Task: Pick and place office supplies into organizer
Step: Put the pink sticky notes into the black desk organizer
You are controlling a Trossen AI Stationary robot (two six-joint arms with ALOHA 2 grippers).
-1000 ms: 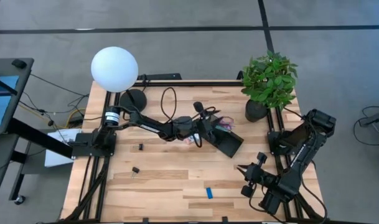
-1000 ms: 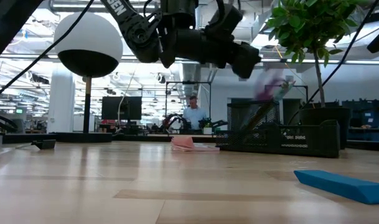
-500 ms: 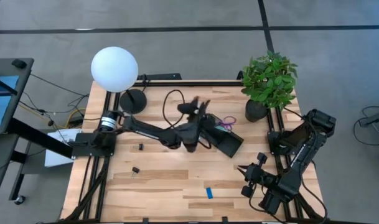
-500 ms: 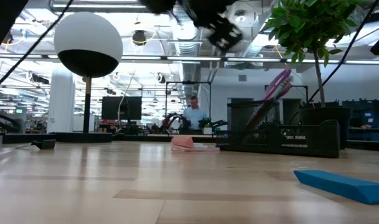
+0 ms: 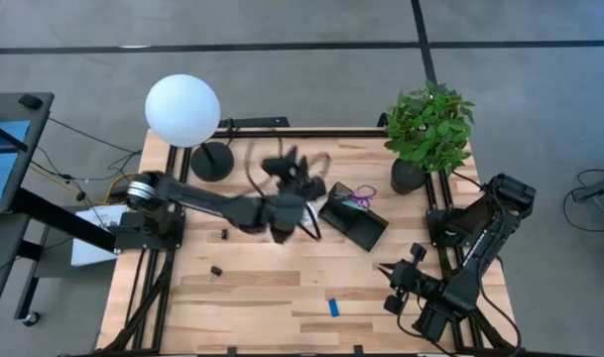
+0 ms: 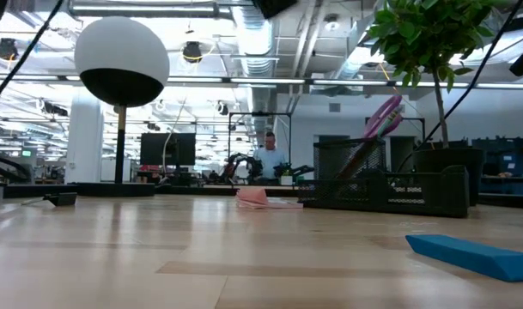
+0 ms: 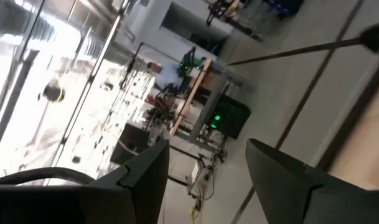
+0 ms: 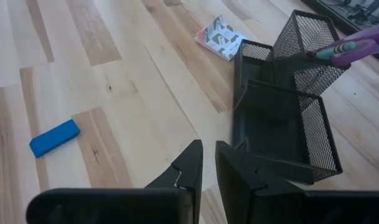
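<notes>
The black mesh organizer (image 5: 353, 218) (image 6: 390, 180) (image 8: 282, 124) stands right of the table's middle. Purple-handled scissors (image 5: 361, 195) (image 6: 383, 116) (image 8: 351, 46) stick out of its tall back section, handles up. A white patterned packet (image 8: 220, 37) (image 6: 259, 198) lies flat beside the organizer. A blue block (image 5: 333, 307) (image 8: 54, 137) lies near the front edge. My left gripper (image 5: 288, 165) (image 7: 208, 146) is open, high above the table and left of the organizer, with nothing between its fingers. My right gripper (image 5: 386, 270) (image 8: 208, 155) waits shut at the right front, facing the organizer.
A lamp with a white globe (image 5: 182, 109) and a round black base (image 5: 214, 159) stands at the far left. A potted plant (image 5: 428, 134) stands at the far right. Two tiny black pieces (image 5: 222, 234) (image 5: 215, 270) lie left of the middle. A person (image 6: 265, 156) shows far off in the room.
My left gripper has risen from just above the organizer and drawn back toward the table's left and far side, tipping from pointing down to level. The scissors, blurred below it a second ago, now stand still in the organizer's back section.
</notes>
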